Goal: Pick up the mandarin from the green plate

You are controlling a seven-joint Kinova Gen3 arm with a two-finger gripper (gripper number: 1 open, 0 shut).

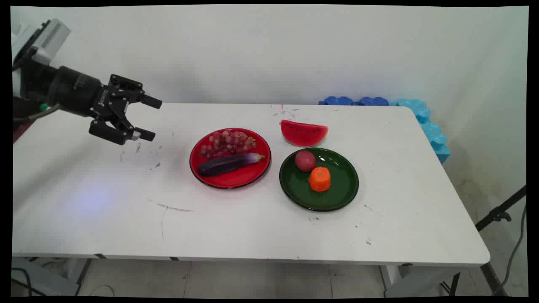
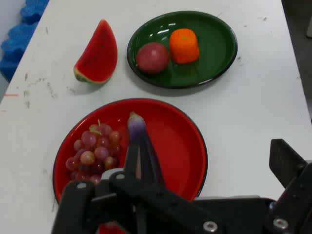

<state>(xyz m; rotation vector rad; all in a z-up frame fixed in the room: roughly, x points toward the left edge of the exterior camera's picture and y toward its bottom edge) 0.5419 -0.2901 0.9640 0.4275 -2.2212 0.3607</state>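
My gripper [image 1: 150, 118] hangs open and empty above the table's left side, its fingers pointing right toward the red plate [image 1: 198, 168]. That plate carries a bunch of red grapes [image 1: 227, 142] and a purple eggplant [image 1: 229, 164]. In the hand view the red plate [image 2: 180, 141] lies just ahead, with the grapes [image 2: 93, 151] on its left and the eggplant [image 2: 139, 134] partly behind one finger [image 2: 131, 163]. To the right, a green plate [image 1: 341, 189] bears a red apple [image 1: 305, 160] and an orange [image 1: 319, 179]. A watermelon slice [image 1: 303, 133] lies on the table behind it.
Blue foam blocks [image 1: 414, 109] line the table's far right corner and right edge. A black stand leg [image 1: 499, 214] rises off the floor at the right. The hand view shows the green plate [image 2: 214, 58], watermelon slice [image 2: 97, 53] and foam [image 2: 22, 34] farther ahead.
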